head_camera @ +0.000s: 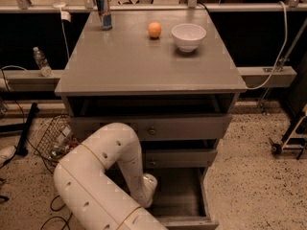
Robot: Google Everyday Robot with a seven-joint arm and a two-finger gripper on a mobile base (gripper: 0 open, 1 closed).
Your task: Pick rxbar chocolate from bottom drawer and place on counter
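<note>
The bottom drawer (pixel 187 202) is pulled open at the foot of the grey cabinet, its inside dark. My white arm curves down from the lower left and its wrist (pixel 146 188) reaches into the left part of that drawer. The gripper itself is hidden below the wrist, inside the drawer. The rxbar chocolate is not in view. The counter (pixel 144 56) is the flat grey top of the cabinet.
On the counter stand a blue-and-silver can (pixel 103 12) at the back left, an orange (pixel 154 29) and a white bowl (pixel 188 36) at the back right. Two shallower drawers (pixel 158 128) sit above the open one. A wire basket (pixel 53 138) and cables lie on the floor at left.
</note>
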